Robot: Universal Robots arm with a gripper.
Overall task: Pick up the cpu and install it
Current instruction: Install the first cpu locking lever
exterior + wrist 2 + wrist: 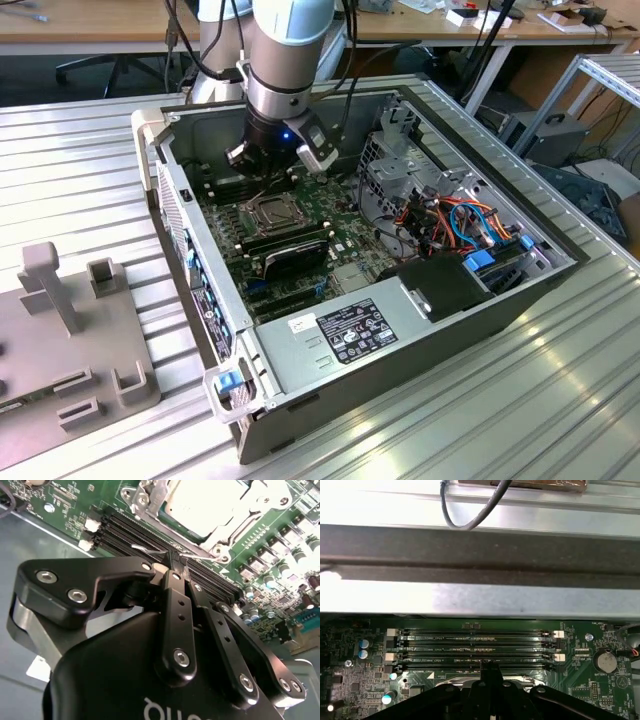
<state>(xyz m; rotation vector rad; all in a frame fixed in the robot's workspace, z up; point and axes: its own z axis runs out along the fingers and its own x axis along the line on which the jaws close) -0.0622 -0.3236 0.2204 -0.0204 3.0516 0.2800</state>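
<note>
In the exterior view the gripper (pixel 270 175) hangs inside the open computer case (pixel 330 395) on the table (pixel 90 150), over the motherboard's far part. In the second wrist view its fingers (pixel 175 610) are pressed together above the memory slots (pixel 125 534); the cpu (pixel 202 502) lies in its socket just beyond. In the first wrist view the tips meet beside those slots.

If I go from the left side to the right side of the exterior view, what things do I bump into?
Grey plastic stand → processor socket on the green board → black-and-white label on the metal box → orange and blue cables.
</note>
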